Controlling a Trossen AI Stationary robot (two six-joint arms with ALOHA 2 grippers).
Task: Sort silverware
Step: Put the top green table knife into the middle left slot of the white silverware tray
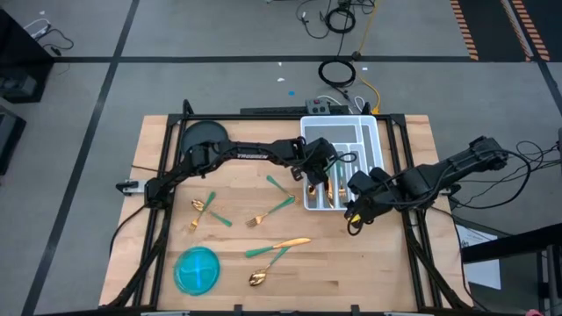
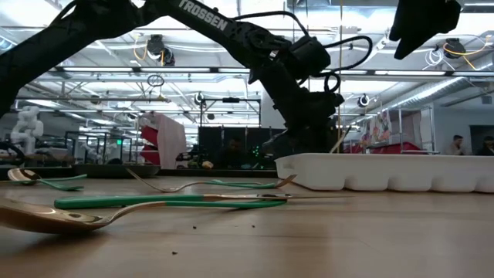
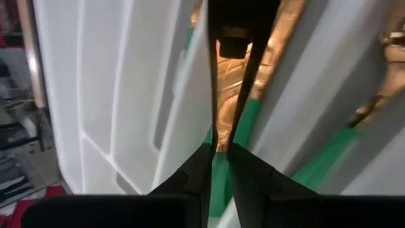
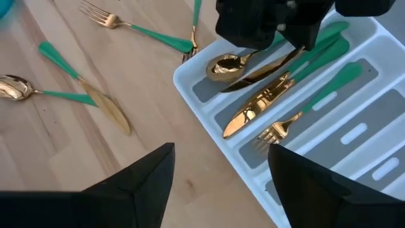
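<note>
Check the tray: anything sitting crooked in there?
Yes. The slanted knife pinched in the left gripper runs diagonally in the white tray, its tip by the spoon bowl, not parallel to the second knife and fork alongside. Whether it crosses a divider is unclear.

Left gripper (image 1: 327, 175) fingers pinched nearly together, pointing down; right gripper (image 1: 355, 213) fingers spread wide.

White compartmented tray (image 1: 369, 132) upper centre-right of high view, on wooden table (image 1: 386, 263). Round blue bowl (image 1: 198, 269) lower left. Grey box (image 1: 318, 108) with cables just above tray; coiled black cable (image 1: 338, 71) on grey floor, upper centre. Low view: tray wall (image 2: 386, 174) right of centre.
</note>
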